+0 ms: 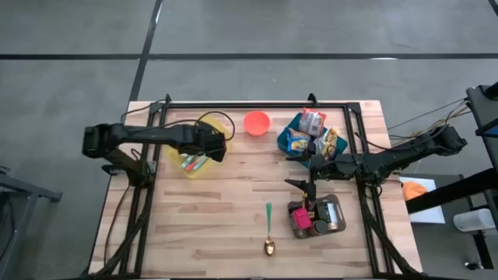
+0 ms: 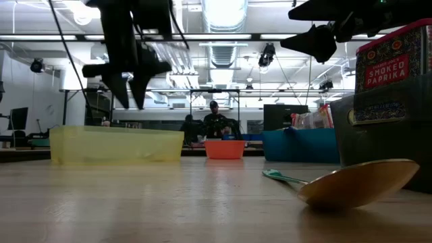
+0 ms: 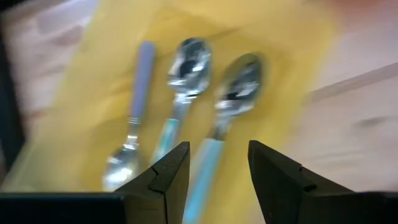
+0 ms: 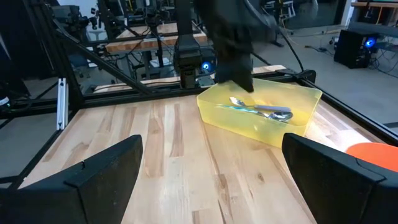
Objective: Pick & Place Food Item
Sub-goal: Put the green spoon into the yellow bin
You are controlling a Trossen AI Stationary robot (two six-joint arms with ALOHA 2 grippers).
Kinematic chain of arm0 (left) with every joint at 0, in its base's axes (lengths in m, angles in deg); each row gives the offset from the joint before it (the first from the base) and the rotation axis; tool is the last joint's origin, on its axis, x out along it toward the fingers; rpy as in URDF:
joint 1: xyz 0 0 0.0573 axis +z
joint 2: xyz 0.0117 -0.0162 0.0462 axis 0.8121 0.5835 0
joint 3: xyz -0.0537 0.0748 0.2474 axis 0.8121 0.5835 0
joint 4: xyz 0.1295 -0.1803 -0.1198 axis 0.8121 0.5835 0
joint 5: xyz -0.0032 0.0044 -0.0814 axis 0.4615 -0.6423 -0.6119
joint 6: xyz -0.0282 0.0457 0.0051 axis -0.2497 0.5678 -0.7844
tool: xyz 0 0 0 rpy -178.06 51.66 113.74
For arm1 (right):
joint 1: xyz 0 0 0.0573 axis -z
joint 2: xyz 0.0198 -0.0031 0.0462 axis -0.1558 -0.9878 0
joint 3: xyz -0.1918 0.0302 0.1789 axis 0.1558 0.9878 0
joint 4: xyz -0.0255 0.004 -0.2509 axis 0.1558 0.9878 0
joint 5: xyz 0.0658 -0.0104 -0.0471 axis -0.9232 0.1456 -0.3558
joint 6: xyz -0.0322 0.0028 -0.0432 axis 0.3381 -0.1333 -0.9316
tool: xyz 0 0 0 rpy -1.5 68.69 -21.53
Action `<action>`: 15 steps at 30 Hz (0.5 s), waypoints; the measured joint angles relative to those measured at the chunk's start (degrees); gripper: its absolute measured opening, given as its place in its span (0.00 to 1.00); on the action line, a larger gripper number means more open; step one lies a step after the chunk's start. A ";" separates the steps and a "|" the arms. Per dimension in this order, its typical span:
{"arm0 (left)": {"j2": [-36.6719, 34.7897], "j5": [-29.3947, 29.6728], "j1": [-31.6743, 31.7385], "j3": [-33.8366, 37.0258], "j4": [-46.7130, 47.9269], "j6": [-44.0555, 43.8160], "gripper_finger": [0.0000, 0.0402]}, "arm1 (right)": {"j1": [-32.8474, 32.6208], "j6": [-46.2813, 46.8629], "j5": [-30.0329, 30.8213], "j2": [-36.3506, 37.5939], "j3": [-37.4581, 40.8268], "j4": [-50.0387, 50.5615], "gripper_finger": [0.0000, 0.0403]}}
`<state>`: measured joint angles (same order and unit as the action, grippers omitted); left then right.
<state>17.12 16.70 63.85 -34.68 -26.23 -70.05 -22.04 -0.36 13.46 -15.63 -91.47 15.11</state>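
Note:
A blue bin at the far right holds several food packets. A yellow bin at the far left holds three spoons, which lie flat on its floor. My left gripper hangs above this bin, fingers pointing down and open, with nothing between them; it also shows in the high view and the low view. My right gripper hovers level over the table's right half, near the blue bin, wide open and empty.
An orange bowl stands at the far middle. A gold spoon with a green handle lies near the front edge. Beside it, a dark grey plastic bin holds spice tins. A black frame borders the table.

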 joint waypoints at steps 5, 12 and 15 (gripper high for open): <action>-5.83 -0.08 -6.77 -0.04 -5.79 -7.40 0.41 | 0.00 0.02 0.01 0.00 0.01 0.00 0.95; -7.31 0.37 -16.24 -1.57 -11.96 -12.96 0.41 | 0.00 0.02 0.00 0.00 0.00 0.00 0.95; -5.54 0.74 -19.95 -2.47 -13.59 -16.88 0.41 | -0.02 0.02 0.01 0.00 0.00 0.00 0.95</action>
<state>11.58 17.43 43.90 -37.15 -39.82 -86.93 -22.06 -0.34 13.47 -15.63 -91.47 15.11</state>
